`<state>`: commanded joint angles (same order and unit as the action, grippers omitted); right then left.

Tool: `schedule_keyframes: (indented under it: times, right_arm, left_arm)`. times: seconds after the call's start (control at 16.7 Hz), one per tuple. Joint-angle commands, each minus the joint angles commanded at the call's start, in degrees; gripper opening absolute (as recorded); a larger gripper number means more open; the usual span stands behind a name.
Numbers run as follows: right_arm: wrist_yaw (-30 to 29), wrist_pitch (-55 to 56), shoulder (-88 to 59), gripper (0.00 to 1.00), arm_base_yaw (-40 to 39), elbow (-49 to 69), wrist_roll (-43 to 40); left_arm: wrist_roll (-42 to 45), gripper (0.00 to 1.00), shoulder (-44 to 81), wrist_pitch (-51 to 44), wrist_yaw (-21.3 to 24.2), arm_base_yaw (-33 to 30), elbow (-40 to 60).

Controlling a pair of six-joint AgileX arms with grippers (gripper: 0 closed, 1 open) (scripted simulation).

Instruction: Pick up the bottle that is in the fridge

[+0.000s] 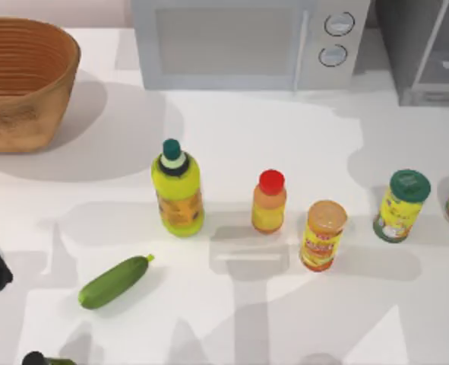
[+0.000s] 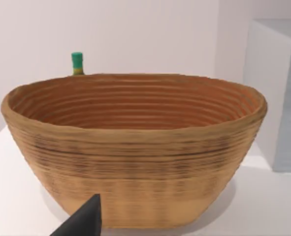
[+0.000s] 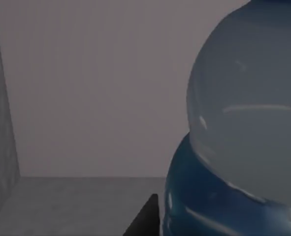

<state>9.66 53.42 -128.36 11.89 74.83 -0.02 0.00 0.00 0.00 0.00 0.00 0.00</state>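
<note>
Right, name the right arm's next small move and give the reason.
Probably keep the grip and draw the bottle out: the right wrist view sits inside the grey fridge, the bottle looms close beside a dark fingertip, and the finger is already closed in against it.

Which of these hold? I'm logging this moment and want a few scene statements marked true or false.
1. The zucchini lies on the table. True.
2. The basket is at the table's right. False: at its left.
3. The right wrist view shows the bottle close up inside the grey fridge. True.
4. The orange bottle has a green cap. False: red.
</note>
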Motion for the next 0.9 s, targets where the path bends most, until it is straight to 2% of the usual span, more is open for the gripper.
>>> schedule_keyframes:
  times: [0.48, 0.9]
  right_arm:
    - [0.26, -2.08, 2.51, 0.0, 0.03, -0.61, 0.11]
    - [2.32, 5.06, 12.96, 0.0, 1.81, -19.25, 0.09]
  left_arm:
    - [0.0, 1.0, 0.0, 0.0, 0.0, 0.0, 0.0]
    - [0.0, 1.0, 0.0, 0.0, 0.0, 0.0, 0.0]
